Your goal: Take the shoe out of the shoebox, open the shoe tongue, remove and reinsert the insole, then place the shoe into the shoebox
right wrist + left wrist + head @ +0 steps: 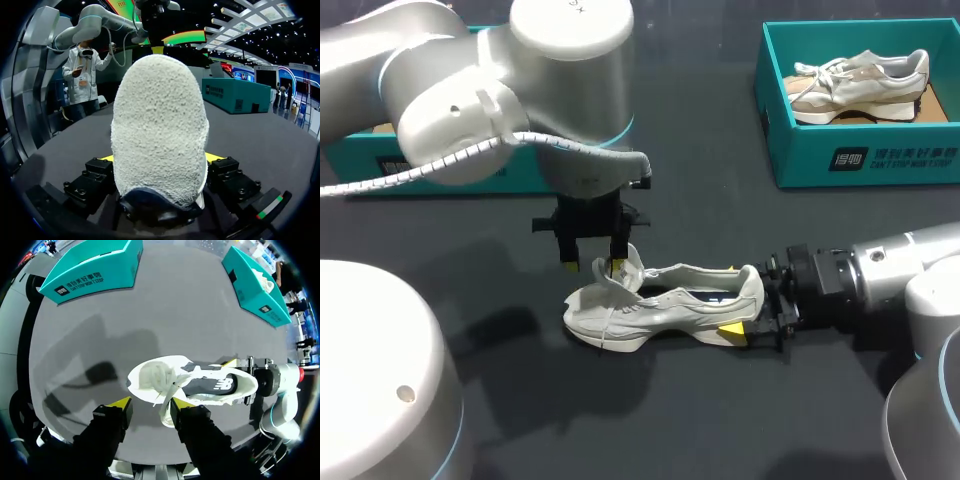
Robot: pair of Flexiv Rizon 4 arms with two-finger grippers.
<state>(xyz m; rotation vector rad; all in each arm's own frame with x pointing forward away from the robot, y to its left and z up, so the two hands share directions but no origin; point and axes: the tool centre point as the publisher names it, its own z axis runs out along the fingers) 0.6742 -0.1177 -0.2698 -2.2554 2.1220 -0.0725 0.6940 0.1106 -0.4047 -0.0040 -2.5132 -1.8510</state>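
Note:
A white sneaker [660, 305] lies on its sole on the dark table, toe toward my left side. Its tongue [625, 265] stands pulled up and its dark insole [217, 385] shows inside. My left gripper [592, 263] hangs just above the laces, open; the tongue [167, 400] brushes one yellow fingertip [182, 402] and the other fingertip [120, 402] is clear of it. From the right, my right gripper [757, 305] is shut on the sneaker's heel [160, 130], with a finger on each side.
An open teal shoebox [790, 110] at the back right holds a second sneaker [860, 85]. Another teal shoebox [420, 165] stands at the back left, partly behind my left arm. The table in front of the sneaker is bare.

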